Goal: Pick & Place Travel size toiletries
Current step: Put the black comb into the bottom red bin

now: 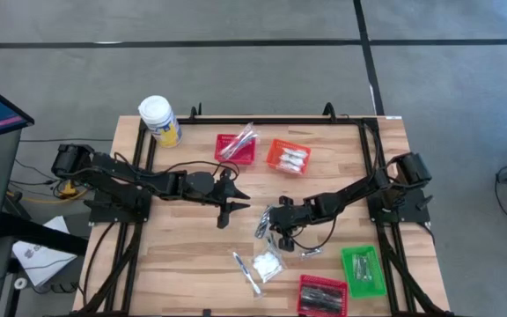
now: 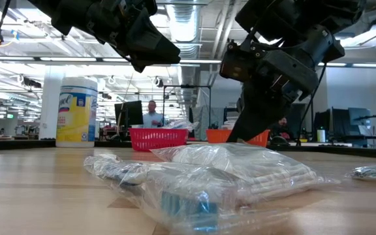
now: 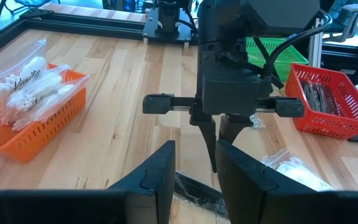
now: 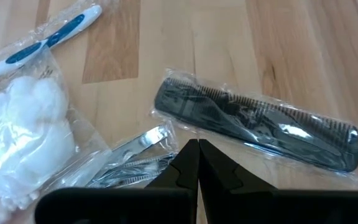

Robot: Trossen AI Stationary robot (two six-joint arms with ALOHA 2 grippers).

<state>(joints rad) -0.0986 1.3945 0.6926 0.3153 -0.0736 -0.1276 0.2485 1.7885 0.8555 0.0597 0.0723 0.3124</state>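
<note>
Several wrapped toiletries lie loose on the wooden table: a black comb (image 4: 260, 127), a bag of cotton balls (image 4: 23, 124), a blue-and-white toothbrush (image 4: 48, 34) and a silver metal piece (image 4: 135, 155). My right gripper (image 4: 197, 144) is shut and points steeply down, its tips between the comb's wrap and the silver piece; it also shows in the left wrist view (image 3: 216, 155). My left gripper (image 1: 236, 208) hangs open above the table's middle, facing the right gripper, with nothing between its fingers (image 3: 160, 174). My right gripper's shut fingertips (image 4: 188, 155) stand at the near edge of the comb's clear wrap (image 4: 179, 127), coming slantwise from above on the table's right. Whether they touch the wrap or the table, I cannot tell. The comb lies flat on the wood.
A red basket (image 1: 236, 147) and an orange basket (image 1: 289, 157) with cotton swabs stand at the far middle. A green basket (image 1: 362, 269) and another red one (image 1: 322, 295) stand near right. A white-lidded yellow jar (image 1: 159, 121) sits at the far left corner. Another silvery packet (image 1: 311, 254) lies beside the right arm.
</note>
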